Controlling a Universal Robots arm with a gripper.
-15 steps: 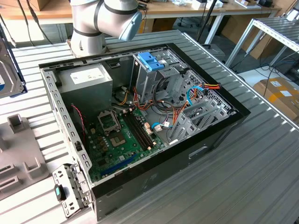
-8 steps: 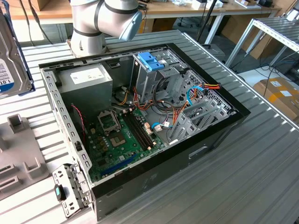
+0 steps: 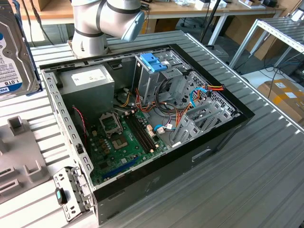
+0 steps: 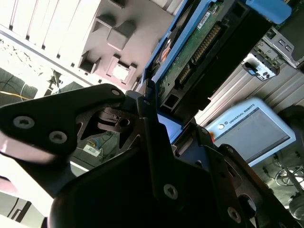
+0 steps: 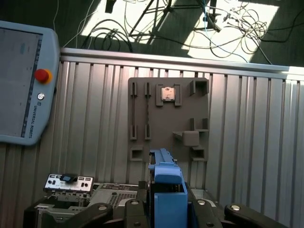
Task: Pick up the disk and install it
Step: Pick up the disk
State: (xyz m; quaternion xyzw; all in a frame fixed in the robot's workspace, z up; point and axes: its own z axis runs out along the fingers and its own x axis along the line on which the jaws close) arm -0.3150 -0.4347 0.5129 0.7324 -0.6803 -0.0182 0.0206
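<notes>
the disk is hanging in the air at the exterior view's far left edge, label side facing the camera, raised above the ribbed metal table and well apart from the open computer case. in the first wrist view the gripper is pinching the disk edge-on, black fingers pressing against its blue rails. a grey fixture plate is lying on the table below it, a cpu chip sitting in one pocket, and a teach pendant is lying beside the plate. moving right in the exterior view, a small metal bracket is lying just beside the case's near left corner. inside the case, a grey power supply is sitting far left, the motherboard is lying flat, and a drive cage with a blue handle is standing far centre. the arm base is standing behind the case.
</notes>
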